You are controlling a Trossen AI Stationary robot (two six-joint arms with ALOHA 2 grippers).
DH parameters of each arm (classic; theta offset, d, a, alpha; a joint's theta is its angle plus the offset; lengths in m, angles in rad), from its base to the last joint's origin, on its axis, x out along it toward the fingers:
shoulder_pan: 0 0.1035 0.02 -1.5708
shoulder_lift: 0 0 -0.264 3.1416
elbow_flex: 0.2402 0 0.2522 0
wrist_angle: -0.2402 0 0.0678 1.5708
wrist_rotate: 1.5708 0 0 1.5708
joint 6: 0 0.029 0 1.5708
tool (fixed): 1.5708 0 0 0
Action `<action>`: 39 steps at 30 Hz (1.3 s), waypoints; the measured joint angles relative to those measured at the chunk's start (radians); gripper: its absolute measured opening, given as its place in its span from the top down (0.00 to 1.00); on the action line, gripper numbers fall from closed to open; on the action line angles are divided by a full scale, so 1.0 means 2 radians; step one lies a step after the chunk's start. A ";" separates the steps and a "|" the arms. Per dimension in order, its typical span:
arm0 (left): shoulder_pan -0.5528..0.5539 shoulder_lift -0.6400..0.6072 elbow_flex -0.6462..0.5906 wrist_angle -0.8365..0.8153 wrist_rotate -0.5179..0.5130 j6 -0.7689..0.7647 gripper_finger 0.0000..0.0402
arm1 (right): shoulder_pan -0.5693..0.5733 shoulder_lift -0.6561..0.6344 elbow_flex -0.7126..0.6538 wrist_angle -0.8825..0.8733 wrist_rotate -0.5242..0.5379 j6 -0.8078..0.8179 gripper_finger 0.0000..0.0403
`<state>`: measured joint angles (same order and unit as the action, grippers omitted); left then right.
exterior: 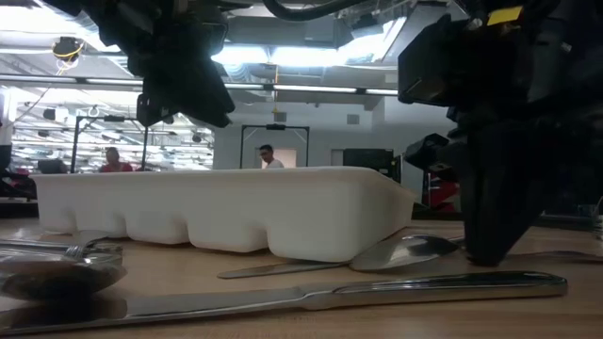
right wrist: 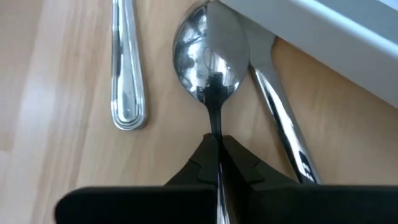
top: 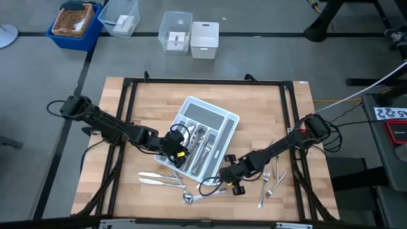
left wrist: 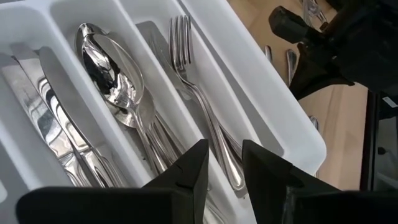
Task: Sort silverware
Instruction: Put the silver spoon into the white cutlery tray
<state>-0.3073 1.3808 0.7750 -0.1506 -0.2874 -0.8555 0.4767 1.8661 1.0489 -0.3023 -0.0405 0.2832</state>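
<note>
My right gripper [right wrist: 217,152] is pinched shut on the neck of a spoon [right wrist: 208,53], thin handle clamped between the two fingertips, bowl sticking out just ahead of them. The spoon lies flat on the wooden table [top: 127,114]; its bowl tip sits right against the tray [right wrist: 323,31] wall, ahead of my fingers. A knife [right wrist: 283,130] lies just beside the spoon on one side, touching or nearly touching its bowl; another handle [right wrist: 127,74] lies apart on the other side.

Risks: the grip is on a narrow, slick neck, so the spoon could pivot or slip out when lifted, bowl-heavy end dropping. The bowl is tucked by the tray wall, so a lift that drifts forward could catch the rim and nudge the tray. The knife alongside might get dragged along.

Pose: my right arm reaches in low from the right table edge, wrist tipped down, fingers at table level by the tray's near corner. More forks [top: 270,181] lie behind my right arm, well apart.

My left gripper [left wrist: 222,163] hangs over the tray's compartments, fingers narrowly parted, holding nothing. Right below them are sorted spoons [left wrist: 112,74], a fork [left wrist: 186,56] and knives [left wrist: 43,130], each kind in its own slot. Left arm stretched in from the left edge.
</note>
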 joint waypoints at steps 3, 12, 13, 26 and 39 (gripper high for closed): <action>0.000 0.000 0.000 0.000 0.000 -0.002 0.79 | 0.000 -0.003 0.000 0.000 -0.004 0.001 0.97; 0.000 0.000 0.000 0.002 0.000 -0.003 0.79 | 0.000 -0.007 -0.001 -0.002 -0.002 0.019 0.87; 0.000 0.000 0.000 0.002 0.000 -0.003 0.79 | 0.001 -0.007 -0.001 -0.001 -0.002 0.020 0.86; 0.000 0.000 0.000 0.002 0.000 -0.004 0.79 | 0.001 -0.008 -0.001 0.024 0.000 0.018 0.77; 0.000 0.000 0.000 0.002 0.000 -0.004 0.79 | 0.001 0.008 0.000 0.059 0.010 0.011 0.77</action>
<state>-0.3073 1.3814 0.7750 -0.1466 -0.2876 -0.8639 0.4782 1.8826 1.0492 -0.1846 -0.0206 0.3062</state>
